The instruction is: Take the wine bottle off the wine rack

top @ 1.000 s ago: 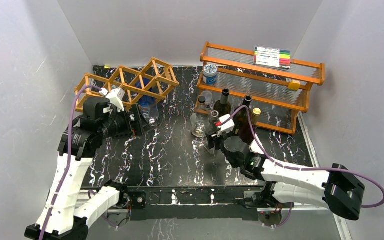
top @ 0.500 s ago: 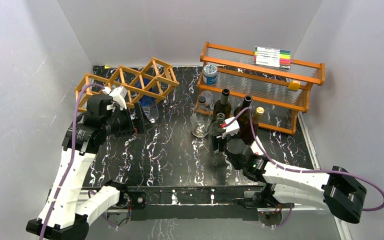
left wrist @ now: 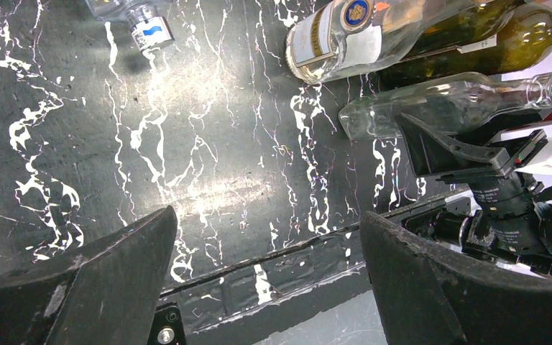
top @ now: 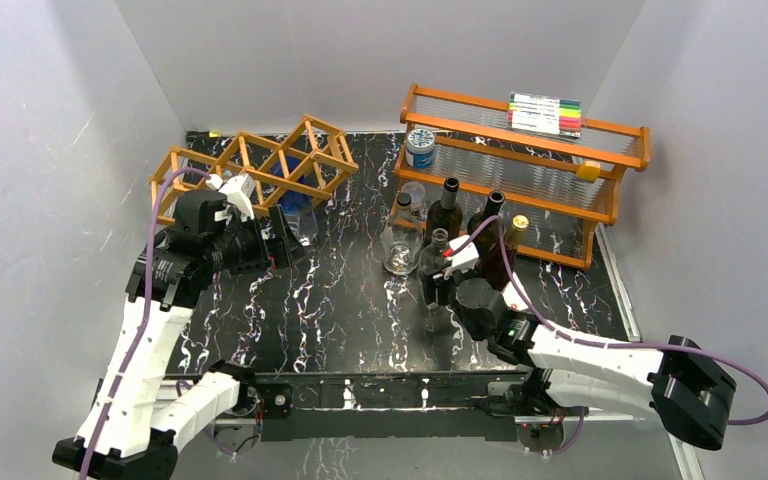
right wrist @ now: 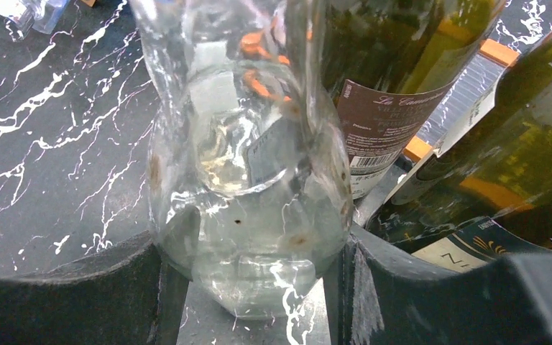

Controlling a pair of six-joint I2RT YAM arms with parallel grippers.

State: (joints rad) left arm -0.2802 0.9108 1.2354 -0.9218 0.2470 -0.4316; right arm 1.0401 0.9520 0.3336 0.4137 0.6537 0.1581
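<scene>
Over on the left at the back sits the wine rack (top: 260, 165), an orange-brown lattice of thin sticks. A clear bottle with blue on it (top: 298, 212) is still lying in one of its low cells, with its end poking out toward the front. Just in front of that bottle hangs the left gripper (top: 285, 250), its jaws spread wide with nothing between them. I can't see it touching the bottle or the rack. Its wrist camera looks across black marble table (left wrist: 208, 165). Moving toward the middle, a cluster of bottles stands upright on the table. First comes a clear labelled bottle (top: 401, 228). Just beside it stands a clear glass bottle (top: 438, 250), which the right gripper (top: 438, 292) has clamped low on the body. In the right wrist view both fingers (right wrist: 65, 295) press against its sides, and its base seems to rest on the table. Right behind it stand two dark bottles (top: 448, 205), the nearer one with a brown label, and a gold-capped bottle (top: 510, 235) just to their right. Behind the cluster stands the orange three-tier shelf (top: 620, 135) with clear slats. It carries a blue-labelled tin (top: 421, 148) at its left end, a pack of coloured markers (top: 545, 113) on top and a small yellow object (top: 588, 171) further right.
</scene>
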